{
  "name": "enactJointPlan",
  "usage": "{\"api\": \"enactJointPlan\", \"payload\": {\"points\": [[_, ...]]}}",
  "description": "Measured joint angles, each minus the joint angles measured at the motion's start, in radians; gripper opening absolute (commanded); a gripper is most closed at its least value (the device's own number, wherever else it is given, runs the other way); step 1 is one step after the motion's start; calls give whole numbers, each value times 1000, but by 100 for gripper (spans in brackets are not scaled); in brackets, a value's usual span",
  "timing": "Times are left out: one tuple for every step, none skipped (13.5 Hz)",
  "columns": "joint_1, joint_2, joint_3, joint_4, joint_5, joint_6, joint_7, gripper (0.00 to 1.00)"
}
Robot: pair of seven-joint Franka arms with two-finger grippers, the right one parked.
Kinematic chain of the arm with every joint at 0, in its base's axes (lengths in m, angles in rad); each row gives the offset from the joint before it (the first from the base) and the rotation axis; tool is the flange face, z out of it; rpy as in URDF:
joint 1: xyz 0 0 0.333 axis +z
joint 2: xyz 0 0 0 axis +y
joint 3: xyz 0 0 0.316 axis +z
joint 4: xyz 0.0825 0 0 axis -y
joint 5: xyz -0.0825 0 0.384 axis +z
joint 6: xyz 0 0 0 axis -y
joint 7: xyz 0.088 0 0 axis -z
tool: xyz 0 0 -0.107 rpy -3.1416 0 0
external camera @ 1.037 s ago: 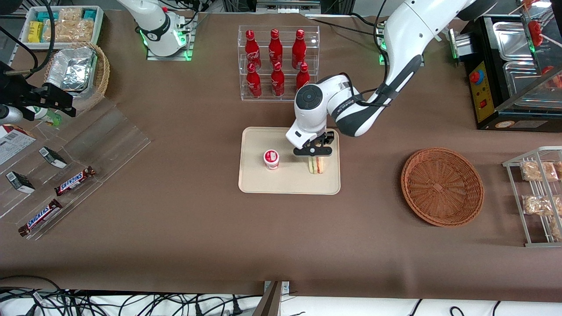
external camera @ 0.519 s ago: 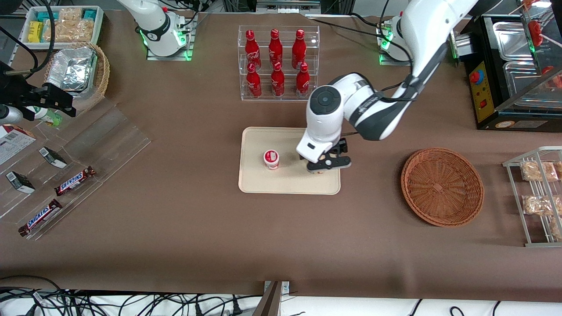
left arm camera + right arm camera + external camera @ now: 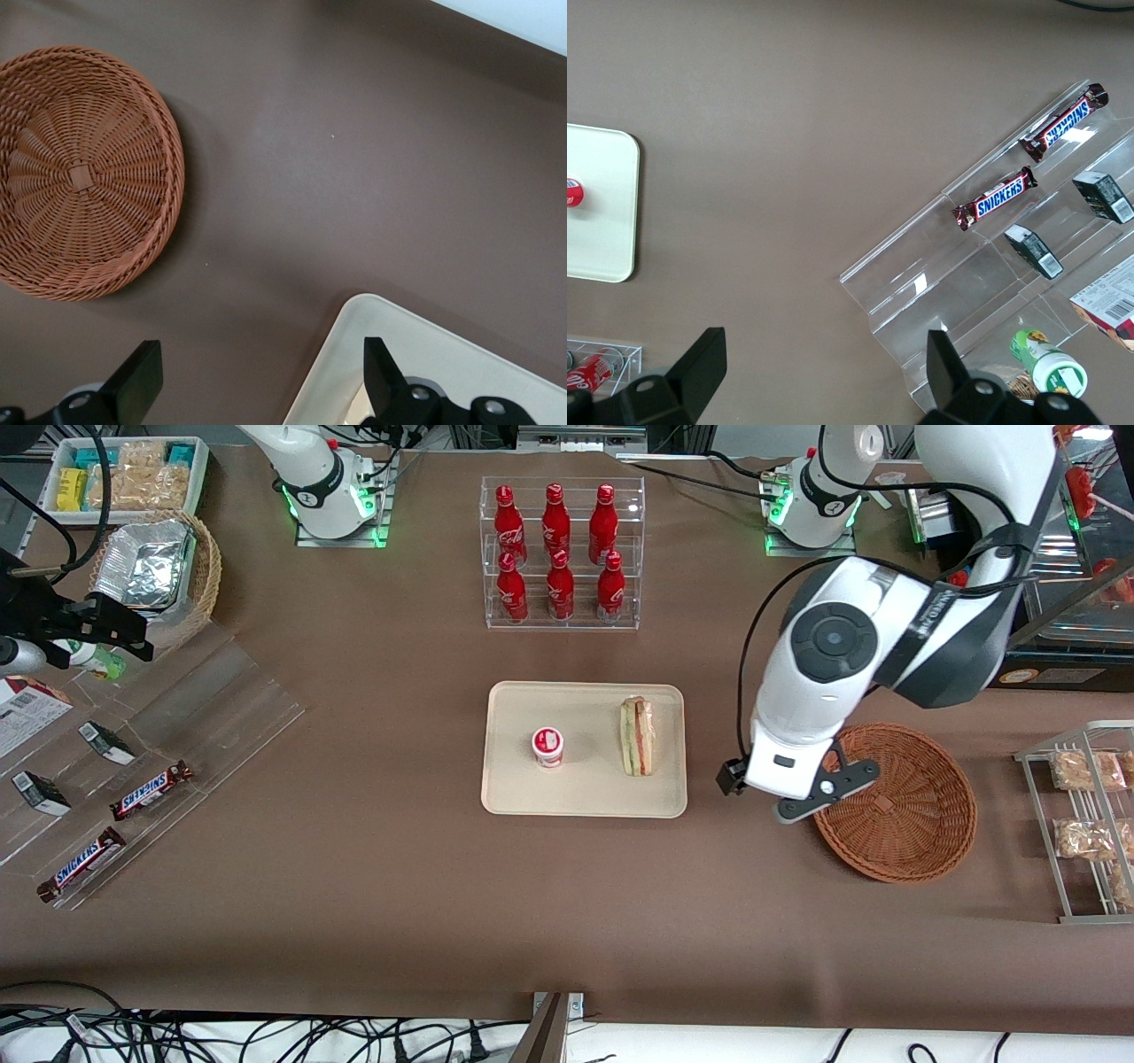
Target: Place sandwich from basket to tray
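One sandwich (image 3: 637, 736) is being carried by the tray (image 3: 585, 797); nothing is being held by the gripper (image 3: 819, 790), fingers (image 3: 137, 381) spread wide, seemingly above the basket (image 3: 895, 802) rim.

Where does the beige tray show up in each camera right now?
Front view: the tray lies mid-table, holding the sandwich and a small cup.
Left wrist view: one rounded corner of it, past the open gripper.
Right wrist view: one end of it, cup at the edge.
Shared landmark: the tray's rounded corner on the brown table cover.
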Motion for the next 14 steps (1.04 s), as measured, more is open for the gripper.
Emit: {"api": "enactJointPlan", "payload": {"points": [[10,-1,0,0,-18,-1,0,100],[18,-3,0,0,-31,-2,7,100],[25,-7,0,0,-44,-4,25,100],[34,-12,0,1,-61,-12,42,100],[50,-19,0,1,-77,-20,65,100],[66,-28,1,2,-99,-26,99,100],[80,-42,6,3,-126,-34,136,100],[86,-61,21,4,-154,-39,170,100],[84,-85,49,4,-190,-45,208,100],[75,-111,89,2,-233,-56,253,100],[60,-141,137,-2,-275,-75,303,100],[41,-170,186,-7,-309,-96,350,100],[28,-196,223,-11,-337,-118,394,100],[21,-222,255,-17,-359,-139,441,100]]}}
